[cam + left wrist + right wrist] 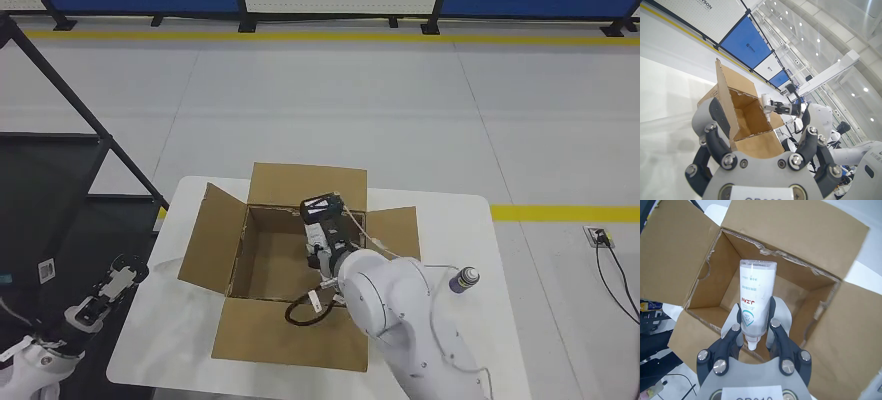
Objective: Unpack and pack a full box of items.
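An open cardboard box (308, 185) stands in the middle of the white table (455, 225), all flaps folded out. My right gripper (755, 306) hangs over the box opening, shut on a white alcohol bottle (757, 281) whose cap points back at the wrist. In the top view the bottle (318, 238) and right gripper (325, 255) sit above the box's right half. The box floor (791, 289) looks bare. My left gripper (761, 106) is open and holds nothing; it rests off the table's left edge (118, 275), facing the box (745, 106) and the held bottle (766, 106).
A small dark bottle with a pale cap (463, 280) stands upright on the table to the right of the box. A black frame (110, 150) and dark shelving lie left of the table. Bare tabletop shows on the right side.
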Motion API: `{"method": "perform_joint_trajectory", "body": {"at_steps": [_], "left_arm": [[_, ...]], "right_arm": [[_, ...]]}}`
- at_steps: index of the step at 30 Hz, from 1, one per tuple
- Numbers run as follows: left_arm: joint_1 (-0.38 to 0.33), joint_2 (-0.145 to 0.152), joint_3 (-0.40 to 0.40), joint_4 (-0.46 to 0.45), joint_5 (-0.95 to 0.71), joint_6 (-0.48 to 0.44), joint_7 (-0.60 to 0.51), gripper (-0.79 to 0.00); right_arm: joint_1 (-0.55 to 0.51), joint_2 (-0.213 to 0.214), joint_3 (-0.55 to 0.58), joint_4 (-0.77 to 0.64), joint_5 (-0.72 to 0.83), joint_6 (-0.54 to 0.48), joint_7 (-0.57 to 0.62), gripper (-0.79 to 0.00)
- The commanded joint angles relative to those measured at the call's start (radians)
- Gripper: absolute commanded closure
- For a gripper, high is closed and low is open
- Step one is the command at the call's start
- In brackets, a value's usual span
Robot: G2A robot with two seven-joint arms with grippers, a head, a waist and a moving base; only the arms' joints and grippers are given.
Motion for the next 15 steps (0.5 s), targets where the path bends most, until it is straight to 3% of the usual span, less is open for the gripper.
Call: {"method": "perform_joint_trajectory", "body": {"at_steps": [1,7,11,15], "left_arm": [[0.000,0.000,0.002,-0.004,0.002,0.000,0.002,-0.785],[0.003,0.001,0.008,-0.014,0.005,0.001,0.010,-0.785],[0.006,0.001,0.016,-0.018,0.008,-0.001,0.019,-0.785],[0.007,0.000,0.026,-0.024,0.015,0.001,0.027,-0.785]], "right_arm": [[-0.084,0.009,0.037,-0.149,-0.054,0.011,0.007,0.000],[-0.333,0.033,0.189,-0.437,-0.170,0.069,0.043,0.000],[-0.430,0.039,0.290,-0.492,-0.165,0.098,0.055,0.000],[-0.504,0.045,0.409,-0.492,-0.049,0.060,0.033,0.000]]}}
